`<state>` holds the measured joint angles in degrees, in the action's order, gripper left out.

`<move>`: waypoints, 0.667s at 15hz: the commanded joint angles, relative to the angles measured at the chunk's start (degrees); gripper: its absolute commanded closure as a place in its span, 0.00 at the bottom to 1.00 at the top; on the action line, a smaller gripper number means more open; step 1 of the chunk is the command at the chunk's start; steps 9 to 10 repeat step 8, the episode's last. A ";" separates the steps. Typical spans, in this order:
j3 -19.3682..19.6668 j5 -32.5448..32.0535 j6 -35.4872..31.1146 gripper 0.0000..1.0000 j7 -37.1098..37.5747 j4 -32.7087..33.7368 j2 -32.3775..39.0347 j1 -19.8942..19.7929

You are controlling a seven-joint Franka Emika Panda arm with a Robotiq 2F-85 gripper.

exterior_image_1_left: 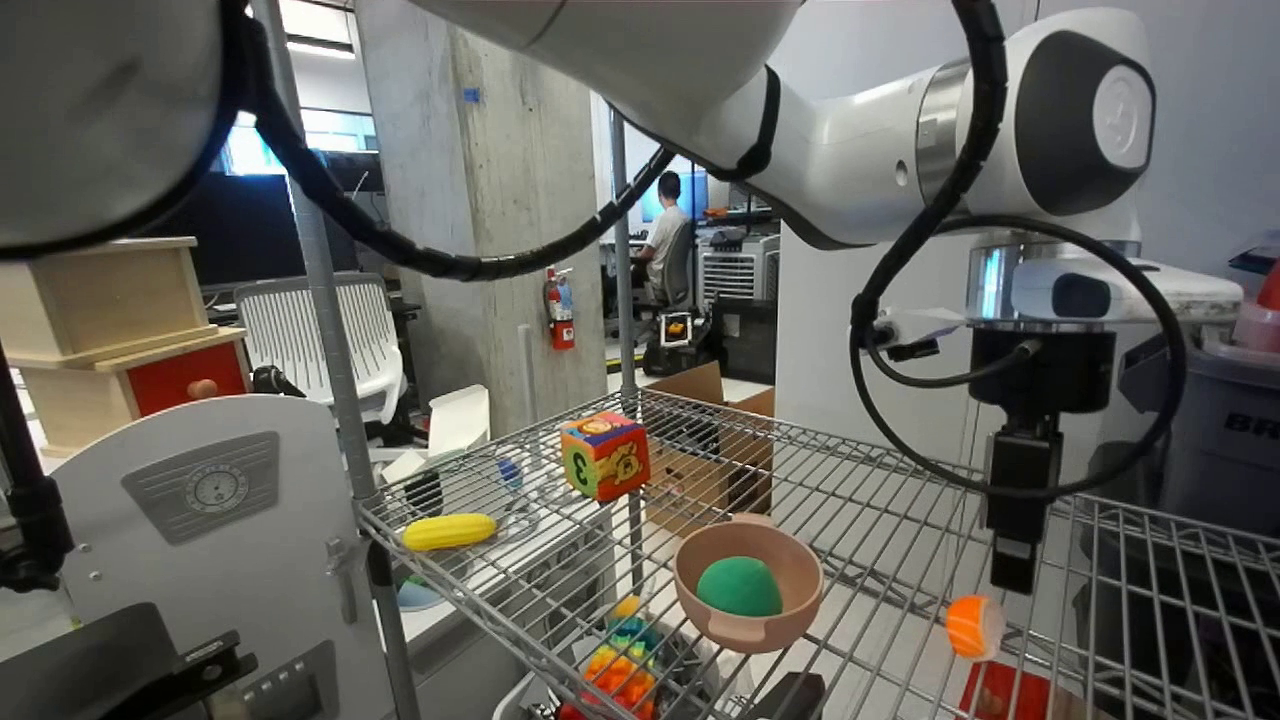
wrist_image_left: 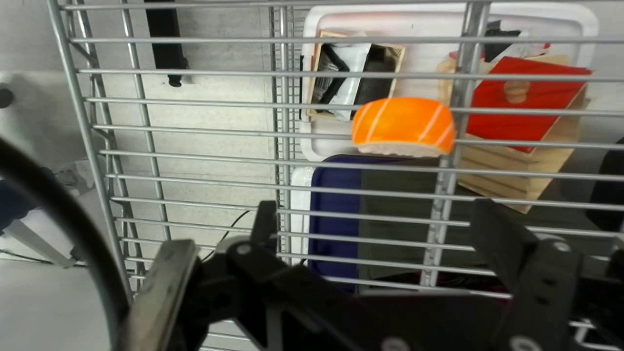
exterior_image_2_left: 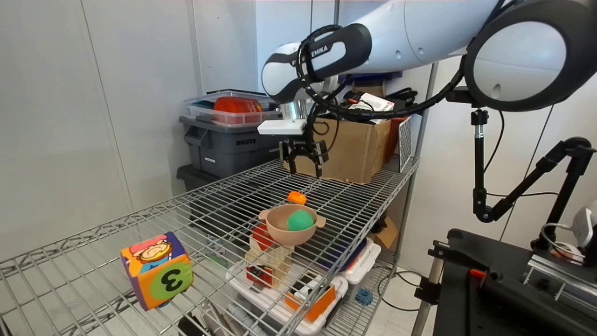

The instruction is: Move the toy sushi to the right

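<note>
hanging parted, jaws near toy sushi [wrist_image_left: 403, 124], bin [exterior_image_2_left: 228, 151] reading "brute", arm [exterior_image_2_left: 410, 37] "emika", cube [exterior_image_2_left: 157, 273] "3"

Toy sushi [wrist_image_left: 402, 126] lies on the wire shelf [wrist_image_left: 444, 187], apart from the spread claw [wrist_image_left: 373, 214].

Behind the short edge of the wire-shelf bench [exterior_image_1_left: 870, 500], in an exterior view, a concrete column [exterior_image_1_left: 530, 170] is seen, with a red fire extinguisher [exterior_image_1_left: 562, 328] set against it. Beyond that edge's left corner, a white slatted chair [exterior_image_1_left: 290, 330] is partly hidden by a metal post [exterior_image_1_left: 345, 400]; above, bright panes [exterior_image_1_left: 340, 128] are glimpsed below a ceiling light [exterior_image_1_left: 320, 49]. The long edge is flanked by a pale, seamed wall [exterior_image_2_left: 149, 93]. Through the wires, pale floor [wrist_image_left: 224, 168] is seen.
</note>
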<state>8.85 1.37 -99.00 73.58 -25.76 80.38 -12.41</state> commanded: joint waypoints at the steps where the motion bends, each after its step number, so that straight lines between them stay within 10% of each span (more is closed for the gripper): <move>1: -2.91 0.94 2.98 0.00 -3.89 -0.58 -4.70 1.05; 10: -3.13 0.13 5.74 0.00 -4.44 -1.10 -7.82 3.35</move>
